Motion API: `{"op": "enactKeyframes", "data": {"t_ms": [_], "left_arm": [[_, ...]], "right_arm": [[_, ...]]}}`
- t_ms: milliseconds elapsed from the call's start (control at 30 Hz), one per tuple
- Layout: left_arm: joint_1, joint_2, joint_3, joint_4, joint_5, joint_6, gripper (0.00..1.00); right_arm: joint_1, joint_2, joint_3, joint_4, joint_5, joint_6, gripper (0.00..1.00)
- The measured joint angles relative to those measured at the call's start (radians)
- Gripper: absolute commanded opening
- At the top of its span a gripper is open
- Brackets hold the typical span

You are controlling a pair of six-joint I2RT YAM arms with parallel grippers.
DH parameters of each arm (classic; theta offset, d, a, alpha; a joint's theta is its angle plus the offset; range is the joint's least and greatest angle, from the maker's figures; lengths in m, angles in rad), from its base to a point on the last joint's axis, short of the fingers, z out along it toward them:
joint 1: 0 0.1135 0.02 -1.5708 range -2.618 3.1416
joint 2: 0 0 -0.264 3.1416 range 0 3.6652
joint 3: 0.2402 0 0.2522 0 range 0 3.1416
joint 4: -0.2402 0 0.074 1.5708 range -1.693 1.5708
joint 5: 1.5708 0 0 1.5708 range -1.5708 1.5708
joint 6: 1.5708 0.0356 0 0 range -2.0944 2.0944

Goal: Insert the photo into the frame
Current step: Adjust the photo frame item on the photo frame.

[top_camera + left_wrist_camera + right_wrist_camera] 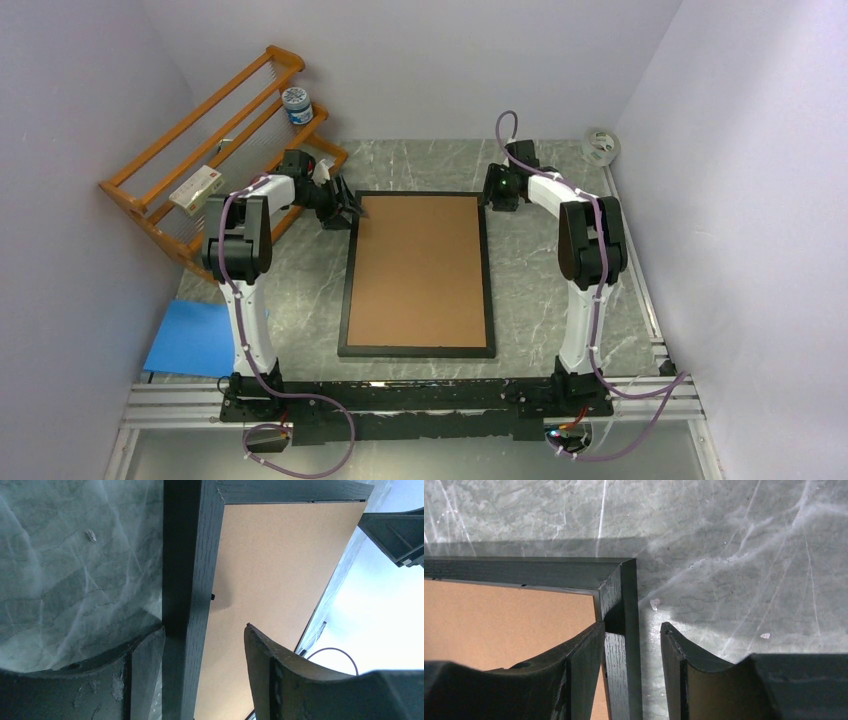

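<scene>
The black frame (345,300) lies flat in the middle of the table with the brown backing board (420,270) inside it. The photo is not in view. My left gripper (350,212) is open at the frame's far left corner. In the left wrist view it (204,628) straddles the left bar (187,555), one finger against the bar's outer side and the other over the board (280,555). My right gripper (497,190) is open at the far right corner. In the right wrist view it (632,625) straddles the right bar (624,670), the outer finger clear of it.
An orange wooden rack (200,170) stands at the back left, holding a jar (297,104) and a small box (197,187). A blue sheet (195,335) lies at the near left. A tape roll (601,146) sits at the back right. White walls close in on both sides.
</scene>
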Motion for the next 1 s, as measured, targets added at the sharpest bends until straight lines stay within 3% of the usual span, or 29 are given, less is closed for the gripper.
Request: {"op": "enactKeyframes", "data": {"t_ms": [333, 667, 1000], "left_arm": [[0.002, 0.008, 0.005, -0.003, 0.011, 0.003, 0.63], [0.003, 0.009, 0.005, -0.003, 0.012, 0.004, 0.64], [-0.002, 0.005, 0.005, -0.003, -0.010, 0.005, 0.70]], "right_arm": [[-0.034, -0.016, -0.084, 0.136, -0.137, -0.054, 0.46], [-0.050, -0.099, -0.274, 0.279, -0.263, -0.060, 0.55], [-0.001, -0.207, -0.286, 0.119, 0.018, -0.008, 0.64]]}}
